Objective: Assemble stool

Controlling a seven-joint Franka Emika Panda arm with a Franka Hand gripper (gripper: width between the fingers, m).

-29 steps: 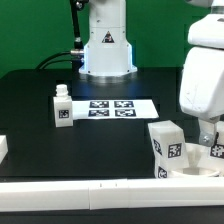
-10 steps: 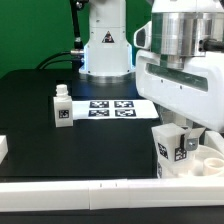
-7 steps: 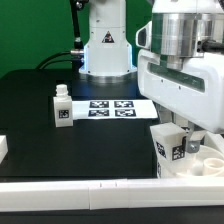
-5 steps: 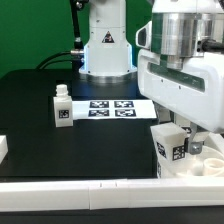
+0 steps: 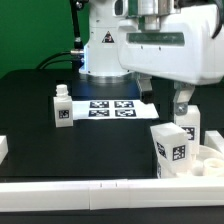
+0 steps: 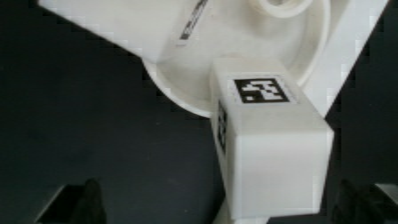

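- The leg point(image 5: 191, 122) stands on end on the round seat point(image 5: 208, 160), down at the exterior view's right, near the front of the black table point(image 5: 35, 130).
- Big change from half a second ago: the arm was crouched low over the seat and covering that spot. Now it has pulled up, and the leg is left standing on its own.
- The leg's long axis runs pretty much straight up and down. The wrist view looks along its length, with the wide end nearest the camera and a tagged side in view. Can't tell what its bottom end is doing, since it's hidden.
- The gripper point(image 6: 231, 205) hangs right above the leg, spread wide. Its fingers point(image 6: 80, 203) sit well clear on either side, so it has hold of nothing.
- A second leg point(image 5: 168, 148) stands upright just in front, on the exterior view's left of the seat, tag facing the camera. It blocks the lower part of the first leg.
- A third leg point(image 5: 62, 107) stands well apart on the exterior view's left, narrow end up and unmoved.
- The marker board point(image 5: 112, 107) lies flat between that leg and the seat.
- The border bar point(image 5: 90, 190) runs along the front and cuts off the seat's bottom edge.
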